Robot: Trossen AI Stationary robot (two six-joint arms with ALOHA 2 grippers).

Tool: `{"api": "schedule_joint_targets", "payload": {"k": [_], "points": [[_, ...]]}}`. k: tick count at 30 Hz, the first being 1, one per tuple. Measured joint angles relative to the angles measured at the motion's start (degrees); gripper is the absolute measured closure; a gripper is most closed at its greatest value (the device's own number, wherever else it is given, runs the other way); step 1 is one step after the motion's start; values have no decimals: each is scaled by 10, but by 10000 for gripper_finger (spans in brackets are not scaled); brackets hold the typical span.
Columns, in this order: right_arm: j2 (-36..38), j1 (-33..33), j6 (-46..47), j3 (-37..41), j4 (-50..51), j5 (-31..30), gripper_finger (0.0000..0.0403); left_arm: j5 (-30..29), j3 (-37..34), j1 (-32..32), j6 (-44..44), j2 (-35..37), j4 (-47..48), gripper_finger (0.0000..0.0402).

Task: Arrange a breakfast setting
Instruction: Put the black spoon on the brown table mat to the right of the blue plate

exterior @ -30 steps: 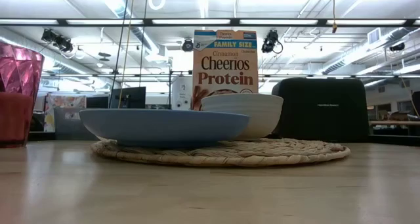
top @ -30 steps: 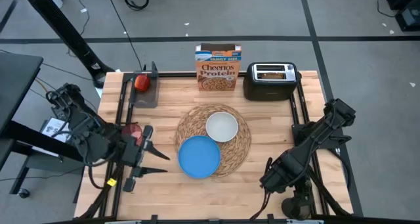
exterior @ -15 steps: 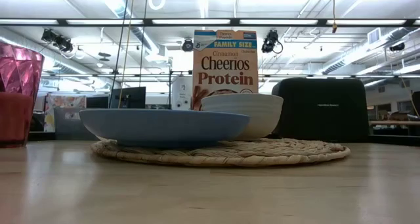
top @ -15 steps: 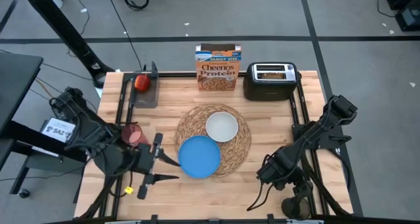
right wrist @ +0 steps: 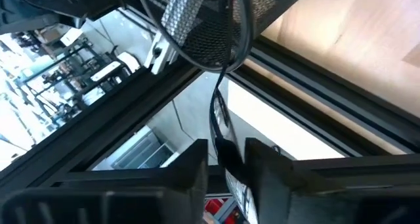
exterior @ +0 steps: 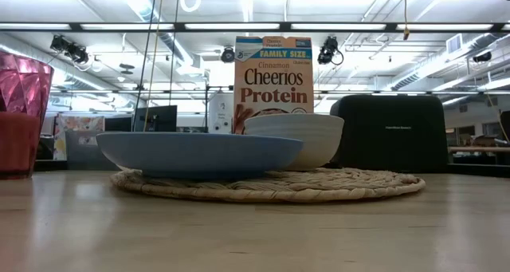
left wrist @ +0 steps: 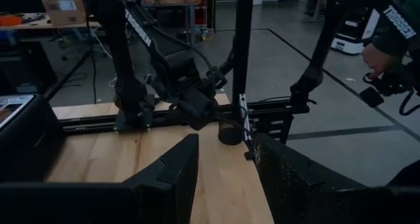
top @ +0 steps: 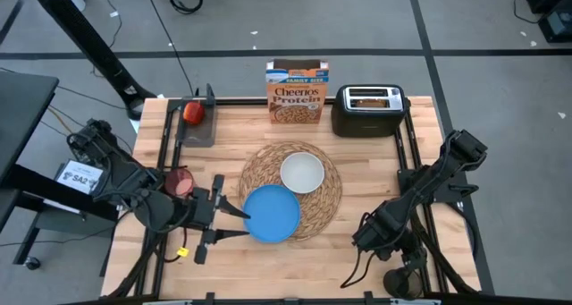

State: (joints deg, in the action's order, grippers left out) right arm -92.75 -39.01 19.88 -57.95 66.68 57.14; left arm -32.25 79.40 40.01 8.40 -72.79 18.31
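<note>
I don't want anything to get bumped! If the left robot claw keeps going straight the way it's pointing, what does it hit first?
Probably the right robot arm. The open left gripper points out over the blue plate, well above the table.

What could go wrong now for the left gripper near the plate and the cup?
1. The open left gripper has its fingertips well above the edge of the blue plate; if it comes far down, it may push the plate across the straw mat toward the white bowl.
2. The pink cup stands close beside the left arm, so a swing could knock it over.
</note>
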Motion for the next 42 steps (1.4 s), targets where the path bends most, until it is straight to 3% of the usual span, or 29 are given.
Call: {"api": "schedule_joint_targets", "payload": {"k": [10,18,22,29,35,38,42], "points": [[3,1,-6,-3,14,64,389,0,1,-31,-1,5,16,246],[31,1,-10,-66,133,57,390,1,1,-67,18,5,18,243],[53,1,-14,-118,209,36,393,0,1,-85,39,5,26,221],[91,1,43,-236,234,-49,393,55,1,-119,91,5,63,162],[106,0,59,-349,233,-147,393,190,-34,-163,151,4,44,148],[105,0,34,-389,234,-225,393,252,-74,-180,177,4,-12,148],[80,3,-58,-422,229,-379,393,329,-159,-207,232,-2,-180,148]]}}
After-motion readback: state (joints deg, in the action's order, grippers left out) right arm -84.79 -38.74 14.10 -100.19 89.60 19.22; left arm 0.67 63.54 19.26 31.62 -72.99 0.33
